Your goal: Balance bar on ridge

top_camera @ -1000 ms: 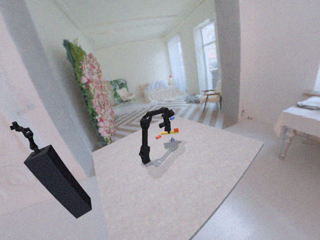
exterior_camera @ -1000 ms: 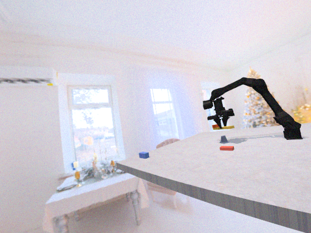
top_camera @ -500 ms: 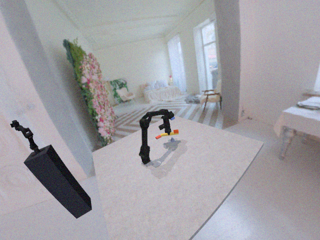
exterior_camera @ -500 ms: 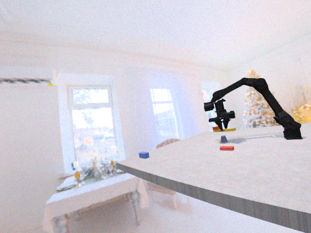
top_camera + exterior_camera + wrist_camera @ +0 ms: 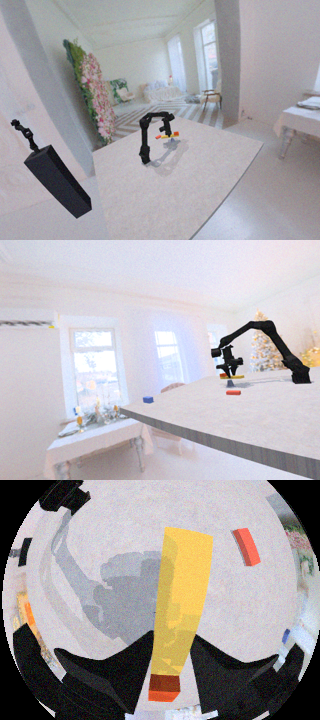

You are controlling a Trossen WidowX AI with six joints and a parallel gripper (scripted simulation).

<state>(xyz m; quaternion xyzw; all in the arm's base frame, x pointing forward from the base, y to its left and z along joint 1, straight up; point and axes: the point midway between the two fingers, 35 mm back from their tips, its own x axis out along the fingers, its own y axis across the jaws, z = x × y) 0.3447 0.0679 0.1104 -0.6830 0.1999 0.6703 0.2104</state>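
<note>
The yellow bar (image 5: 165, 136) (image 5: 239, 376) (image 5: 185, 580) carries an orange-red block (image 5: 176, 133) (image 5: 222, 374) (image 5: 164, 690) on one end. My gripper (image 5: 169, 136) (image 5: 231, 375) (image 5: 172, 636) is shut on the bar, nearer its weighted end, and holds it roughly level above the table. The small blue-grey ridge (image 5: 172, 139) (image 5: 230, 383) stands on the table under the bar. The bar's underside is just above the ridge's top in the exterior view; whether they touch is hard to tell. The ridge is hidden by the bar in the wrist view.
A loose red block (image 5: 158, 137) (image 5: 233, 392) (image 5: 246, 547) lies on the table near the ridge. A blue block (image 5: 148, 399) (image 5: 286, 636) lies farther off, near the table's edge. A black pedestal (image 5: 58, 180) with another small arm stands beyond the table's left side in the top view.
</note>
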